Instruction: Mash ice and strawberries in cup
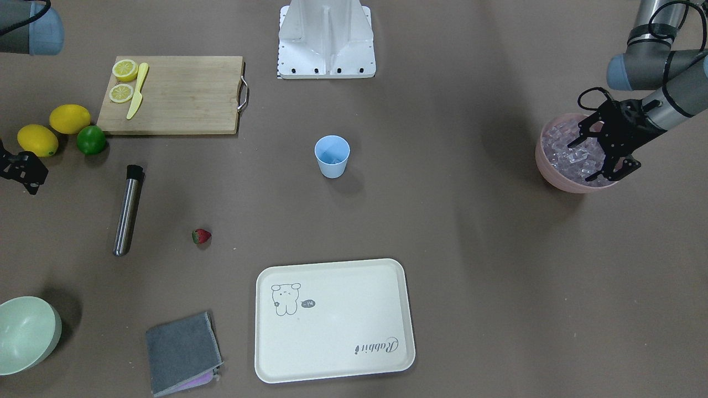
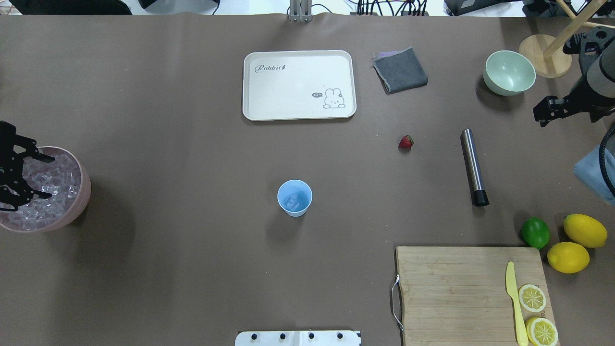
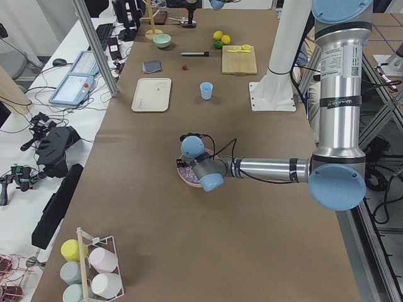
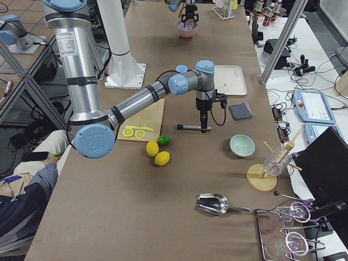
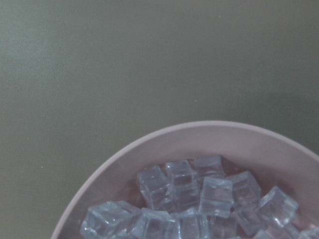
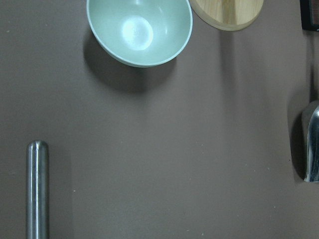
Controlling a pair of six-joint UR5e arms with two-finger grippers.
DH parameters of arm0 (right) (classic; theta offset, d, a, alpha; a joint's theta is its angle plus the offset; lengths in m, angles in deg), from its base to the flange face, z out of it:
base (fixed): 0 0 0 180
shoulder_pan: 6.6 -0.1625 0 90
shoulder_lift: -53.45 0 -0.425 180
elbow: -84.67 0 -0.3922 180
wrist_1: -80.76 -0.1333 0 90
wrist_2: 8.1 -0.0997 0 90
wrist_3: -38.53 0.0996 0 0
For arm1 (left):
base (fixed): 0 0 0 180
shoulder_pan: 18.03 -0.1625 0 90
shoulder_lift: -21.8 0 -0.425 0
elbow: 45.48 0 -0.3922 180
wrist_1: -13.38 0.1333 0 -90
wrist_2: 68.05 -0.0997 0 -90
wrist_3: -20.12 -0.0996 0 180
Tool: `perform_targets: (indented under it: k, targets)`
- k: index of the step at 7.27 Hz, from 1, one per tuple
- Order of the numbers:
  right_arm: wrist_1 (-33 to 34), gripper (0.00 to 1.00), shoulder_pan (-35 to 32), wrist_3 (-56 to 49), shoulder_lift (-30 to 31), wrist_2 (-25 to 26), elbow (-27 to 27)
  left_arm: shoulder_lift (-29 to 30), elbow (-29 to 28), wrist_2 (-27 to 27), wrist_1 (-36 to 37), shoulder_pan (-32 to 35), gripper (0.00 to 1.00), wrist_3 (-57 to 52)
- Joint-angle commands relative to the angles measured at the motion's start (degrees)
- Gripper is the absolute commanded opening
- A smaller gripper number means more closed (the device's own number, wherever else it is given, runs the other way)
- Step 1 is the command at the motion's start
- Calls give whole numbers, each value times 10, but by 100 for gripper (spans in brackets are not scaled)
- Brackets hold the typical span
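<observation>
Left tool (image 1: 596, 159) is poised over the round pink plastic bowl (image 1: 555, 178) at the left end of the tabletop (image 1: 470, 249). Its fingers are spread apart, tips down among the small clear ice cubes (image 1: 561, 157); whether a cube sits between them cannot be confirmed. The left wrist view shows only heaped cubes, bowl rim and bare tabletop. The small light blue plastic cup (image 2: 294, 198) stands upright at mid-tabletop, well apart from the bowl, with what appear to be a few cubes in its bottom. Governing relation: the cup lies from the left tool toward the centre of the tabletop, across bare surface, and the left arm is the nearer to both ice and cup. The small red strawberry (image 2: 406, 142) with green top lies on the tabletop on the right arm's side, beyond the cup, not yet in it. The right tool (image 2: 547, 111) hangs near the pale green bowl (image 2: 509, 72); its fingers are apart. The steel cylindrical muddler (image 2: 473, 166) lies with its long axis running away from the robot, black cap nearest it. Assessment: loading stage, mashing not begun
</observation>
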Motion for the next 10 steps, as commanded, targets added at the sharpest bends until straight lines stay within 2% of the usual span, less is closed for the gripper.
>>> perform_targets:
  k: [1, 2, 3, 4, 5, 6, 10]
  targets:
    - [-1, 100, 1, 11, 1, 2, 0, -2, 3, -9, -1, -1, 94, -2]
    - [0, 100, 1, 11, 1, 2, 0, -5, 2, -11, -9, -7, 74, -2]
    - [-1, 100, 1, 11, 1, 10, -1, -14, 3, -11, -17, -9, 74, -2]
    - [-1, 100, 1, 11, 0, 15, -2, -16, 2, -12, -21, -14, 64, -2]
    - [-1, 100, 1, 11, 0, 19, -5, -24, 2, -12, -21, -15, 29, 2]
    - [-1, 100, 2, 11, 0, 19, -6, -23, 2, -12, -19, -15, 0, 5]
    - [-1, 100, 3, 12, -5, 16, -6, -8, 9, 5, -14, -9, 0, 19]
